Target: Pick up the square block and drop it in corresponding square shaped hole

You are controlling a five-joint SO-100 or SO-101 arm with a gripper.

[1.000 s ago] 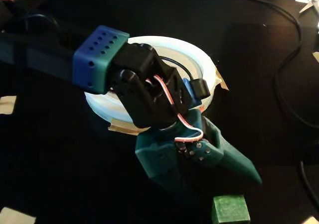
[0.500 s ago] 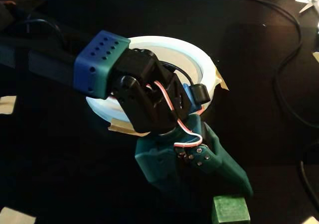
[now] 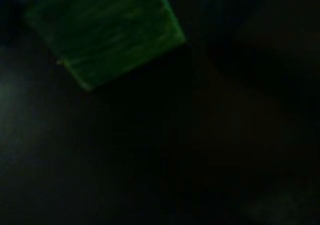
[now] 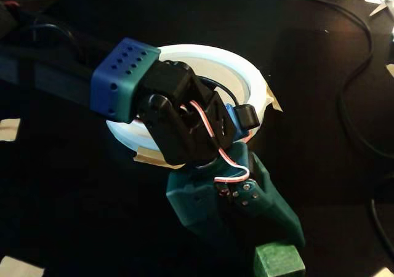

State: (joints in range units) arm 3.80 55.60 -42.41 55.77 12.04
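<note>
Green and square-edged, the block (image 4: 279, 260) sits at the bottom edge of the fixed view on the black table (image 4: 68, 197), directly below the dark green tool (image 4: 271, 237), whose lower end meets or overlaps the block's top from this angle. Whether the tool's fingers are apart, together or clamped on the block cannot be told: the body of the tool covers its tips in the fixed view, and the wrist view is too dark to show them. In that wrist view the block (image 3: 102, 32) fills the upper left as a blurred green shape with one corner pointing right, and everything around it is nearly black. Behind the arm in the fixed view lies a white ring-shaped object (image 4: 237, 74), partly covered by the arm, with pale tape (image 4: 273, 98) at its right edge and more at its lower left. The arm's blue-and-teal link (image 4: 123, 80) with rows of small holes crosses in front of the ring, and a red-and-white wire (image 4: 215, 144) loops down the black joint toward the tool. A black cable (image 4: 351, 111) curves over the table at the right, well apart from the block.
</note>
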